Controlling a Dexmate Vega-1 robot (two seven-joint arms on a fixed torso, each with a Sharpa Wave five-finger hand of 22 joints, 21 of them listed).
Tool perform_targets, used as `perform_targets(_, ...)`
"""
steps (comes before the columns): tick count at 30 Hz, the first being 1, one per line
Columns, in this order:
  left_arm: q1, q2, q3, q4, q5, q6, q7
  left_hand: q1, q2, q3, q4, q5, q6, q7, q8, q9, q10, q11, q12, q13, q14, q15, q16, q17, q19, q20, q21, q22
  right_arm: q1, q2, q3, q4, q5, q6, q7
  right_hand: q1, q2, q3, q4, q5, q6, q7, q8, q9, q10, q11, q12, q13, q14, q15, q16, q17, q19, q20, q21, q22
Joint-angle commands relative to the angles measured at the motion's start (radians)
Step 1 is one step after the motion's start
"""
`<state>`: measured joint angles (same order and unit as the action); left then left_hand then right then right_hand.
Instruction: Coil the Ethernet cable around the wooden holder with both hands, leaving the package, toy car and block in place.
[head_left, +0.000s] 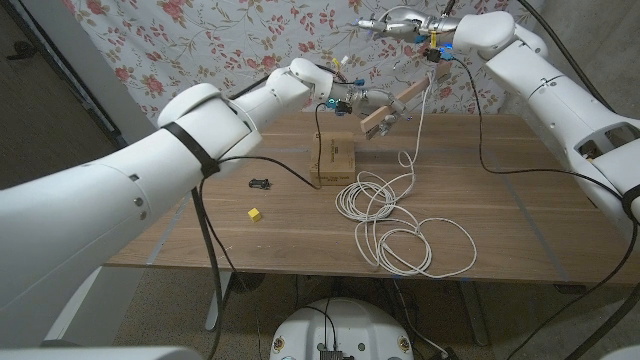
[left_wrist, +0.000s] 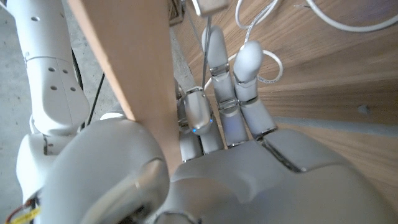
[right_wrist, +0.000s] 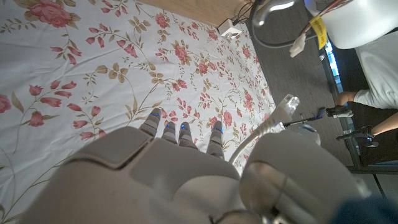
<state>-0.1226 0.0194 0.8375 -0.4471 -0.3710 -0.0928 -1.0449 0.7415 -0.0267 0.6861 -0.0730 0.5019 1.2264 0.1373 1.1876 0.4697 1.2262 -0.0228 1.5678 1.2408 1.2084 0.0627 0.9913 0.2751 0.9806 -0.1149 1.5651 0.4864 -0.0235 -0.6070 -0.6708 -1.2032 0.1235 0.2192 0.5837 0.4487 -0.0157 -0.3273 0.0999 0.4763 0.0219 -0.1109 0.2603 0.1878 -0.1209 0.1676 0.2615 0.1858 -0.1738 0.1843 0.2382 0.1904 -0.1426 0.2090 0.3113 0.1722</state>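
Over on the left of the table, well short of the left hand (head_left: 362, 100), a toy car (head_left: 261, 183) and a yellow block (head_left: 254, 213) sit untouched, and the package (head_left: 334, 158) stands just below that hand. The left hand is raised above the table's far side and grips the wooden holder (head_left: 390, 109) at one end, so the stick slants up toward the right hand; the left wrist view shows the fingers (left_wrist: 214, 59) lying along the wood. From the holder's upper end the cable (head_left: 400, 225) drops down to loose loops lying on the table, below and between both hands. Up at the right, the right hand (head_left: 400, 20) is lifted high in front of the floral cloth (head_left: 200, 40), and the right wrist view shows it open, with the cable and its clear plug (right_wrist: 288, 102) beside the fingers.

I judge the coiling has barely begun, as nearly all the cable is still on the table. Next, the right hand should carry the cable around the holder while the left keeps it steady, taking up slack without dragging loops into the package.
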Motion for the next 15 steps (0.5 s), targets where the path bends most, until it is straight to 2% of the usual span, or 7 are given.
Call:
perform_targets(1,0.262,0.258,-0.137,-0.652,-0.148,0.447,0.26,0.117,0.134,-0.002,-0.003,-0.008,-0.005,0.003,0.007,0.014,-0.001,-0.031,0.001,-0.001,0.219,-0.201,0.563,0.538,0.049,-0.049,-0.001,-0.003,0.042,0.029,-0.065,-0.022,-0.051,-0.041,0.087,-0.001,-0.017,-0.008,-0.002,0.001,-0.042,0.009,-0.025,0.004,-0.035,0.003,-0.02,0.004,-0.08,-0.001,-0.014,0.003,-0.01,0.004,-0.017,0.003)
perform_targets(5,0.298,0.293,-0.153,-0.721,-0.203,0.553,0.336,0.117,0.139,0.002,-0.005,-0.012,-0.009,0.004,0.011,0.019,0.0,-0.031,0.001,-0.001,0.217,-0.2,0.561,0.536,0.053,-0.049,0.003,0.005,0.048,0.039,-0.08,-0.026,-0.055,-0.051,0.114,-0.002,-0.019,-0.008,-0.002,0.001,-0.047,0.008,-0.028,0.004,-0.038,0.004,-0.023,0.004,-0.08,-0.002,-0.015,0.003,-0.013,0.004,-0.02,0.003)
perform_targets(7,0.315,0.309,-0.158,-0.75,-0.224,0.592,0.372,0.117,0.139,0.002,-0.005,-0.012,-0.009,0.005,0.011,0.019,0.0,-0.029,0.001,-0.001,0.219,-0.201,0.562,0.537,0.053,-0.049,0.006,0.01,0.05,0.041,-0.09,-0.036,-0.064,-0.06,0.126,-0.005,-0.021,-0.009,0.0,0.002,-0.021,0.012,-0.022,0.004,-0.033,0.001,-0.024,0.004,-0.076,-0.005,-0.014,0.004,-0.016,0.004,-0.027,0.004)
perform_targets(15,0.362,0.336,-0.181,-0.785,-0.312,0.666,0.449,0.117,0.146,0.01,-0.009,-0.015,-0.018,0.006,0.018,0.028,0.002,-0.036,0.001,-0.001,0.223,-0.205,0.57,0.546,0.061,-0.049,0.006,0.021,0.056,0.043,-0.12,-0.07,-0.105,-0.098,0.149,-0.018,-0.02,-0.009,0.008,0.004,0.021,0.021,-0.014,0.005,0.0,-0.011,-0.018,0.005,-0.049,-0.018,-0.007,0.006,-0.002,0.001,-0.032,0.005)
